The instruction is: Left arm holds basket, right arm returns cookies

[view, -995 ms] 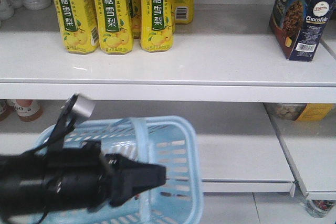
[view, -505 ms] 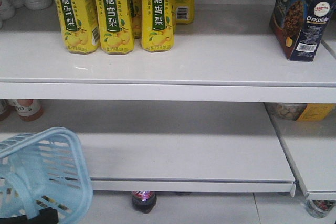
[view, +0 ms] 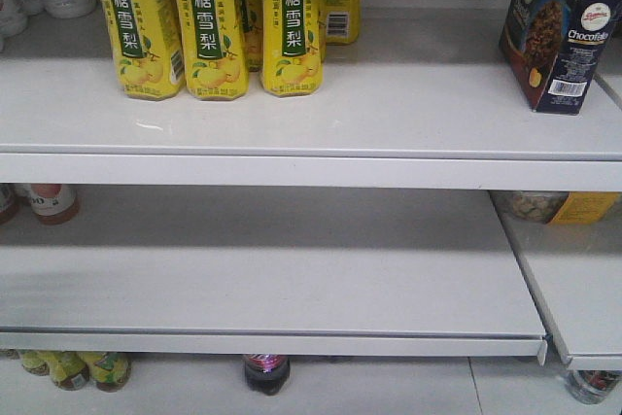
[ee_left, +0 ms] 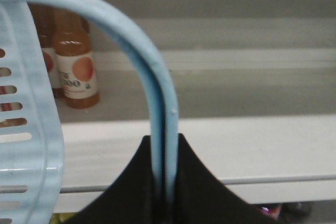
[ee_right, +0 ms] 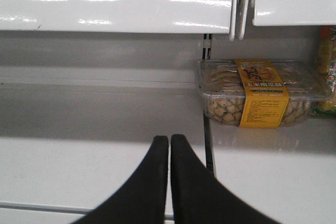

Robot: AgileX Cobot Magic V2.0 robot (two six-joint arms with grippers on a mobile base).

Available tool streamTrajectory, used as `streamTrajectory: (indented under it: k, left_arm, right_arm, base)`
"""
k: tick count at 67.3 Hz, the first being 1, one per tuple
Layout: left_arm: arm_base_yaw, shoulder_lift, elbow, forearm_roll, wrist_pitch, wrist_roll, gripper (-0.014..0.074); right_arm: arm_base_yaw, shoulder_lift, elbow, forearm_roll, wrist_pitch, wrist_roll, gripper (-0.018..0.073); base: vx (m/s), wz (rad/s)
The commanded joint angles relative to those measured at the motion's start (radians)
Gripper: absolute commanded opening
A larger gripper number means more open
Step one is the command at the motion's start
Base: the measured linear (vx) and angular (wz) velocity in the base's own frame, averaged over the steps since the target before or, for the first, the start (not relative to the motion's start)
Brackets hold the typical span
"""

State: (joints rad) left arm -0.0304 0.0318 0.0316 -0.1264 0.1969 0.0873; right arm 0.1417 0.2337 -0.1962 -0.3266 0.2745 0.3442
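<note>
While a moment ago the light blue slotted plastic basket (ee_left: pixel 26 124) showed at the lower left of the front view, it has now left that view, so the task seems finished. The left gripper (ee_left: pixel 164 182) pinches the basket's flat hoop handle (ee_left: pixel 152 77). The dark navy cardboard cookie box (view: pixel 562 31) stands on the upper white shelf (view: pixel 311 119), well apart from the empty, closed right gripper (ee_right: pixel 169 161).

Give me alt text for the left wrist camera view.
Black gripper fingers clamp the light blue basket handle, with the basket wall at left. Behind, orange drink bottles stand on a white shelf.
</note>
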Motion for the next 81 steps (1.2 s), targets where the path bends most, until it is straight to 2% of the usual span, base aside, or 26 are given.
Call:
streamTrajectory:
  k: [1,9,26,39,63,74,81]
  left_arm:
    - [0.048,-0.043,-0.024,0.026,-0.074,0.009,-0.0006]
    - [0.067,-0.058,-0.024,0.03,-0.085,0.009,-0.0006]
    - [0.067,-0.058,-0.024,0.034,-0.095,0.009,-0.0006]
    - [0.067,-0.058,-0.024,0.126,-0.12,0.008,-0.0006]
    - [0.067,-0.058,-0.023,0.126,-0.14,0.0,-0.0006]
    - [0.067,-0.058,-0.023,0.162,-0.146,-0.106,-0.0006]
    - [0.067,-0.058,-0.023,0.16,-0.141,-0.122,-0.0006]
  right_arm:
    - [-0.004,0.007,-0.027,-0.016,-0.074,-0.009,-0.0008]
    - [-0.004,0.007,-0.027,-0.016,-0.074,-0.009,-0.0008]
    - [-0.004,0.007,-0.027,-0.016,-0.074,-0.009,-0.0008]
    - [-0.004,0.007,-0.027,-0.016,-0.074,-0.009,-0.0008]
    - [-0.004,0.007,-0.027,-0.016,-0.074,-0.009,-0.0008]
    - [-0.004,0.007,-0.027,-0.016,-0.074,-0.009,-0.0008]
    - [-0.004,0.007,-0.027,-0.016,-0.074,-0.009,-0.0008]
  base:
    - [0.0,0.0]
    - [0.0,0.0]
    - [0.0,0.0]
    - [0.0,0.0]
    - [0.0,0.0]
    - [0.0,0.0]
    - [0.0,0.0]
